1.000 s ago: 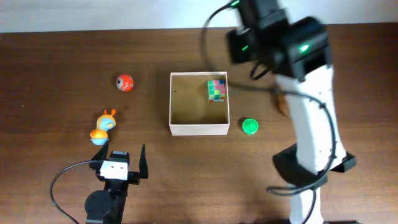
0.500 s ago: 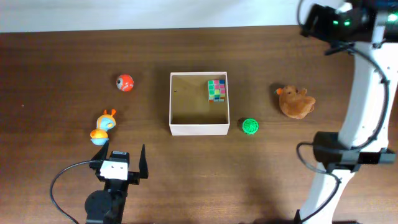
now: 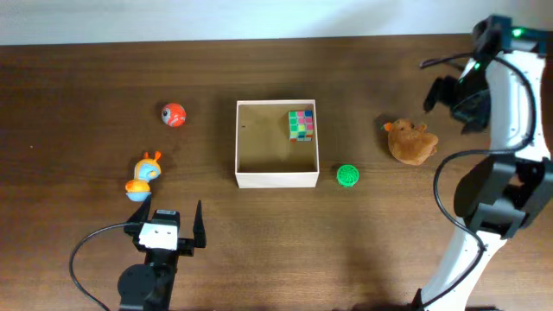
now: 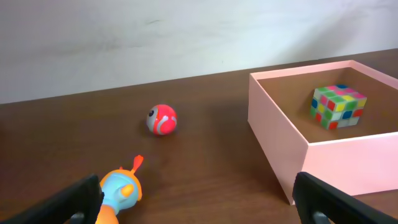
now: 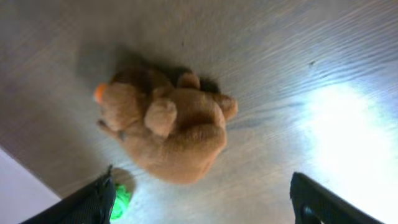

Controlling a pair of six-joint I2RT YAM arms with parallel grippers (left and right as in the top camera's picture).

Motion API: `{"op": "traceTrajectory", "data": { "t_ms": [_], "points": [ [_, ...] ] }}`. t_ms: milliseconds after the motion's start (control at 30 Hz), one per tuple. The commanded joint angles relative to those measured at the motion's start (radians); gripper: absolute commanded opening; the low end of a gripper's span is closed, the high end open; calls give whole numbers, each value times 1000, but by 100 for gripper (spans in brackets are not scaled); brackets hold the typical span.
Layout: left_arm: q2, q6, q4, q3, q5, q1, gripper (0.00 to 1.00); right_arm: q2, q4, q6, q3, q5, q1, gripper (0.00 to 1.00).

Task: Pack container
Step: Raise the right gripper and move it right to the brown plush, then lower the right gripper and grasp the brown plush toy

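Note:
The container (image 3: 276, 179), a shallow white-walled square box with a tan inside, sits mid-table and holds a multicoloured cube (image 3: 301, 124). A brown plush toy (image 3: 411, 142) and a green ball (image 3: 347, 175) lie to its right. To its left are a red ball (image 3: 174, 114) and an orange-and-blue toy (image 3: 143, 177). My right gripper (image 3: 445, 95) hangs open above the plush (image 5: 168, 130), with nothing between its fingers (image 5: 93, 202). My left gripper (image 3: 167, 218) rests open near the front edge. In its view the orange-and-blue toy (image 4: 121, 190) lies by the left finger and the container wall (image 4: 280, 143) by the right.
The left wrist view has the cube (image 4: 339, 106) inside the box and the red ball (image 4: 161, 119) farther back, before a pale wall. The green ball (image 5: 121, 200) and a corner of the box (image 5: 18, 186) show at the right wrist view's lower left.
My right arm has swung from above the container to the far right and now hangs over the plush. The left arm and all the toys have stayed put.

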Motion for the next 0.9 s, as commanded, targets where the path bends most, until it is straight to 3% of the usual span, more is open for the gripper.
{"op": "traceTrajectory", "data": {
  "t_ms": [0,267,667,767,867],
  "points": [
    [-10,19,2,-6,0,5,99,0,35,-24,-71,-21,13,84],
    [-10,19,2,-6,0,5,99,0,107,-93,-179,-24,41,85],
    [-10,19,3,-6,0,5,99,0,385,-182,-394,-63,100,84],
    [-10,19,2,-6,0,5,99,0,423,-181,-427,-63,107,81],
    [-10,19,2,-6,0,5,99,0,430,-181,-430,-63,107,71]
  ]
}}
